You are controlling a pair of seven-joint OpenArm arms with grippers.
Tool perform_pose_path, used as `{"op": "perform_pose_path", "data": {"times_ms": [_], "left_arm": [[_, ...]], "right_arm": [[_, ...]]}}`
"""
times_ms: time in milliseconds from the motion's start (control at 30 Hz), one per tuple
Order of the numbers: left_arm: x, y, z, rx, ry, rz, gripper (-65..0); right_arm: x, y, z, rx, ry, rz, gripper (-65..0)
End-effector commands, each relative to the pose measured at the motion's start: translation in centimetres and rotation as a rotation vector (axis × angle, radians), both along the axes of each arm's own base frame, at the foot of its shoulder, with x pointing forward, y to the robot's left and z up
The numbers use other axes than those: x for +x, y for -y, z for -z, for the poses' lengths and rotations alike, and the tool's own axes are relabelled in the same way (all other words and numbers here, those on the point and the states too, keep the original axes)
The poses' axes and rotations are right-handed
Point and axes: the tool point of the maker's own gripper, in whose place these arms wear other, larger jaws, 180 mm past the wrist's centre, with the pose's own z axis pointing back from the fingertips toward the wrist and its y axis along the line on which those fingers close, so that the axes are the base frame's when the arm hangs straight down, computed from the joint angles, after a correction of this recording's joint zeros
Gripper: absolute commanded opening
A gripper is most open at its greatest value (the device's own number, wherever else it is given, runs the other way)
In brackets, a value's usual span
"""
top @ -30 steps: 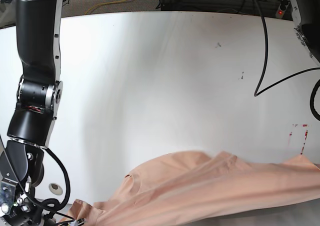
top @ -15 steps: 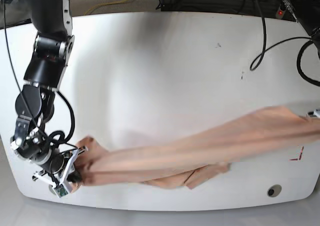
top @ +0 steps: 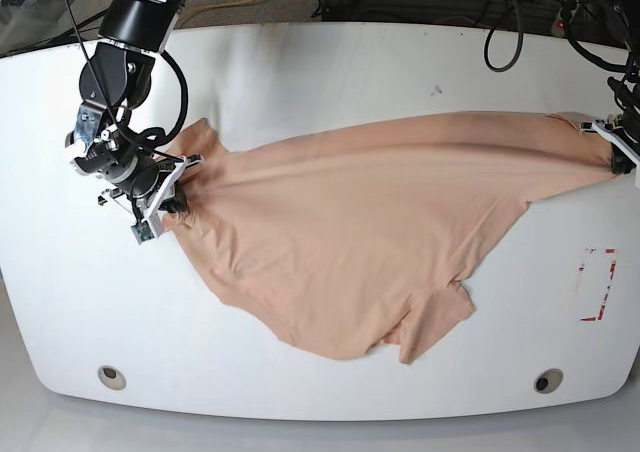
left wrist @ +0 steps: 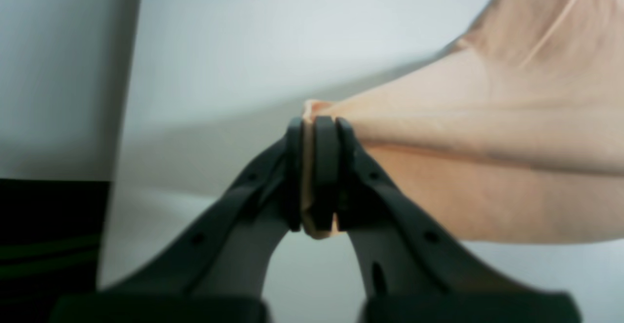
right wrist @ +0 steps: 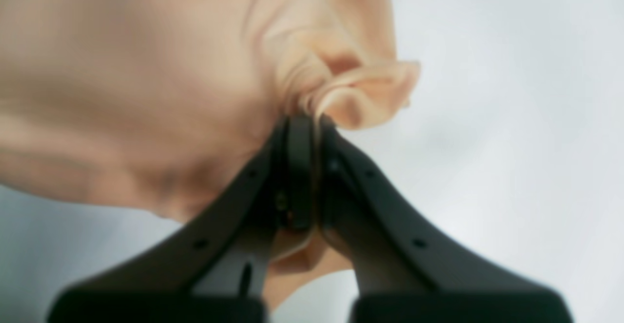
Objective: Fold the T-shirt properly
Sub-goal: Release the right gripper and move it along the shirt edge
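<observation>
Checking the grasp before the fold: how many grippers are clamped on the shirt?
2. The right gripper pinches the T-shirt at its left end in the base view; the left gripper pinches the right end.

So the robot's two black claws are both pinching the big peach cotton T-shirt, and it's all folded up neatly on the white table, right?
Not quite. Both the left gripper and the right gripper do pinch the peach cotton T-shirt, but it isn't folded. The base view shows it stretched out between them, spread wide over the white table.
</observation>
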Motion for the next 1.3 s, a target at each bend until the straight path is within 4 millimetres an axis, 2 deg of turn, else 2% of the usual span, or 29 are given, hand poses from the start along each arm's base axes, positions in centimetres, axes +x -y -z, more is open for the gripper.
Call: {"op": "perform_pose_path", "data": {"times_ms": [0, 300, 567, 733, 833, 967, 1033, 1167, 1233, 1267], "left_arm": [[-0.5, -1.3, -0.1, 0.023, 0.004, -0.012, -65.0], [-3.8, -2.6, 3.3, 0.007, -0.072, -0.029, -65.0], [-5.7, -3.6, 6.0, -0.030, -0.142, -0.073, -65.0], [-5.8, -4.5, 6.7, -0.041, -0.131, -0.081, -65.0], [-5.7, -4.3, 6.8, -0.044, -0.136, -0.029, -65.0], [-5.4, -4.0, 6.5, -0.040, -0.133, -0.007, -65.0], [-5.3, -3.9, 6.4, -0.038, -0.130, -0.004, -65.0], [-5.3, -3.9, 6.4, -0.038, -0.131, -0.005, -65.0], [-5.3, -3.9, 6.4, -0.038, -0.131, -0.005, -65.0], [-5.3, -3.9, 6.4, -0.038, -0.131, -0.005, -65.0]], "right_arm": [[0.1, 0.0, -1.1, -0.001, 0.048, -0.003, -65.0], [-4.5, -0.1, 2.6, 0.001, -0.071, -0.004, -65.0], [-6.8, -0.3, 3.6, -0.006, -0.108, -0.009, -65.0], [-7.3, -0.5, 3.6, -0.006, -0.113, -0.011, -52.5], [-7.3, 0.1, 3.3, 0.005, -0.099, 0.031, -50.6], [-6.9, 0.0, 1.8, 0.004, -0.051, 0.051, -46.8], [-6.6, -0.2, 0.7, -0.013, -0.025, 0.044, -41.1], [-6.2, -0.2, -0.9, -0.050, -0.003, 0.034, -25.4], [-4.8, -0.7, -1.9, -0.040, 0.032, 0.035, -17.3], [-4.3, -0.6, -2.2, -0.039, 0.044, 0.039, -15.9]]}}
